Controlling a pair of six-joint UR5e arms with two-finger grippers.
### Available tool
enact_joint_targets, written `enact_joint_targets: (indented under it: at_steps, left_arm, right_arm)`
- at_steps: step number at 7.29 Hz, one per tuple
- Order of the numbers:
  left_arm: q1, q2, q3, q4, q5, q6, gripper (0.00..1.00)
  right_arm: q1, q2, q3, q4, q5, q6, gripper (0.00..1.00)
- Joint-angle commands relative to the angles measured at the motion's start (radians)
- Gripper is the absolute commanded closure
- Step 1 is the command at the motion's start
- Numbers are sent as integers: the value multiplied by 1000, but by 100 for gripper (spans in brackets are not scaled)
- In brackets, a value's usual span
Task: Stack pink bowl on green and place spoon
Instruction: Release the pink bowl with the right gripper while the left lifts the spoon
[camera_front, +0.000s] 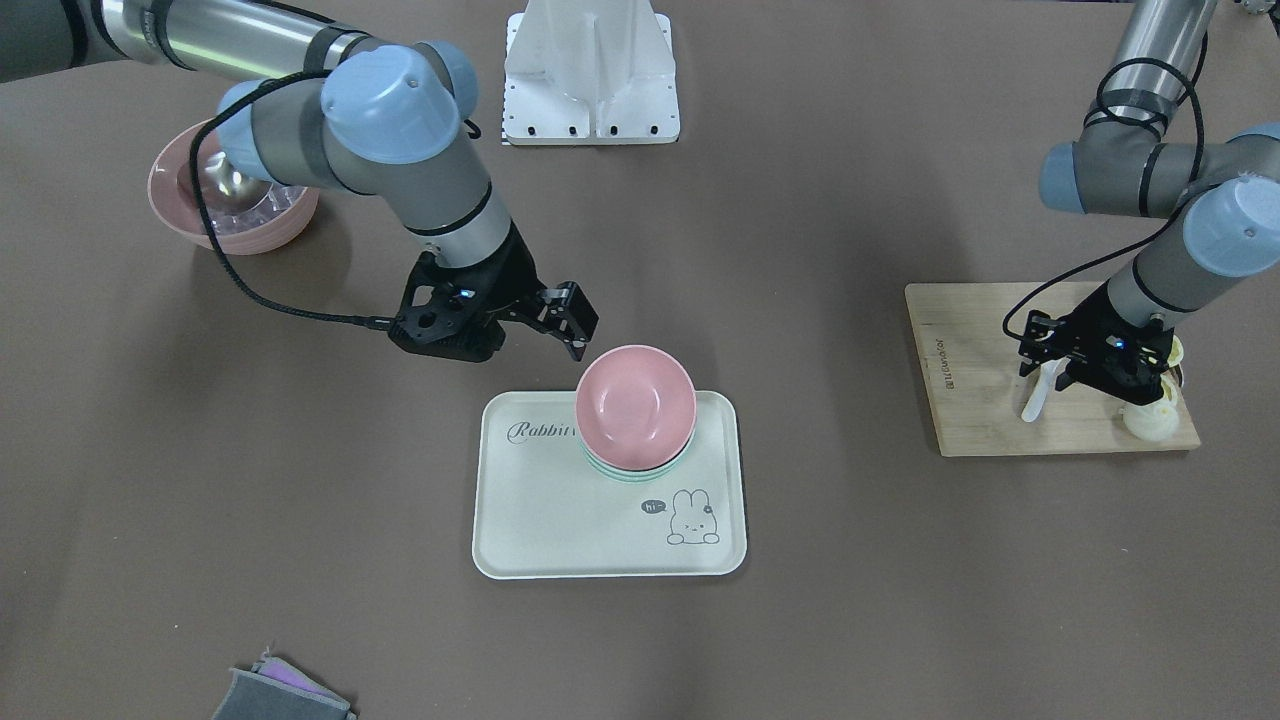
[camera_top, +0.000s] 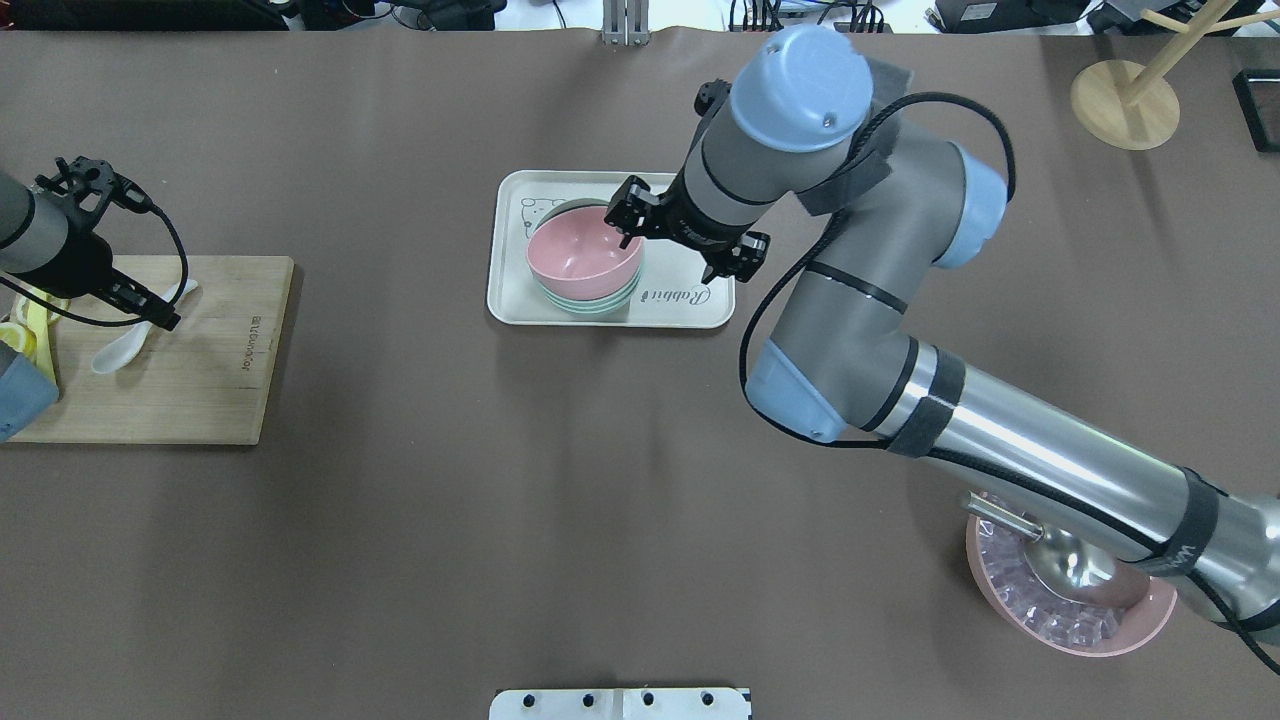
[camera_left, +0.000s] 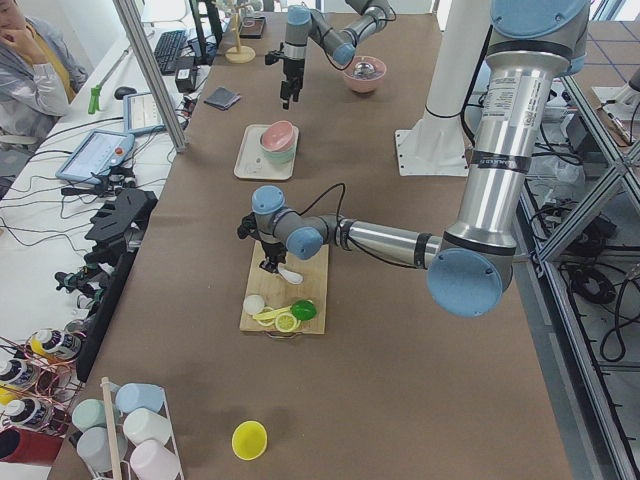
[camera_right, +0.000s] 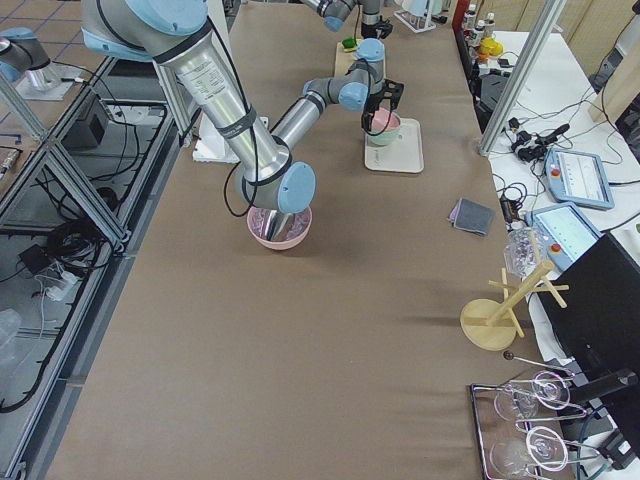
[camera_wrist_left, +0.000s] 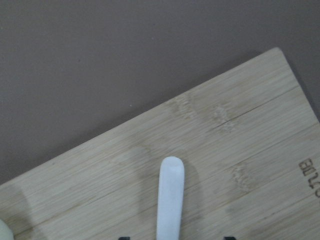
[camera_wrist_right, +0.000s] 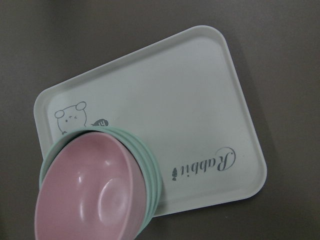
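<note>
The pink bowl (camera_front: 635, 405) sits nested in the green bowl (camera_front: 612, 470) on the white rabbit tray (camera_front: 560, 510); both also show in the right wrist view, pink bowl (camera_wrist_right: 85, 195) and green bowl (camera_wrist_right: 150, 165). My right gripper (camera_front: 562, 325) is open and empty, just behind and above the bowls' rim. The white spoon (camera_front: 1038, 395) lies on the wooden board (camera_front: 990, 420). My left gripper (camera_front: 1050, 375) is open and low over the spoon. In the left wrist view the spoon's handle (camera_wrist_left: 170, 200) lies between the two fingertips.
A large pink bowl (camera_front: 230, 200) with ice and a metal ladle stands under the right arm's elbow. Yellow and cream food pieces (camera_front: 1150, 420) sit on the board's corner. A grey cloth (camera_front: 280, 695) lies at the near edge. A wooden rack (camera_top: 1125, 100) stands at the far right.
</note>
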Motion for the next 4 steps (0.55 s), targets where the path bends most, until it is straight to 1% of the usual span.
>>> enact_joint_targets:
  at_steps: [1, 2, 3, 4]
  left_arm:
    - [8, -2, 7, 0, 0, -2, 78]
    - [8, -19, 9, 5, 0, -7, 100]
    - [8, -33, 1, 17, -8, -10, 100]
    - [6, -56, -20, 29, -38, -28, 100]
  right_arm:
    - [80, -78, 66, -3, 82, -71, 0]
    - [108, -88, 71, -3, 110, -84, 0]
    - [128, -109, 86, -3, 127, -102, 0]
    - [174, -143, 102, -6, 165, -142, 0]
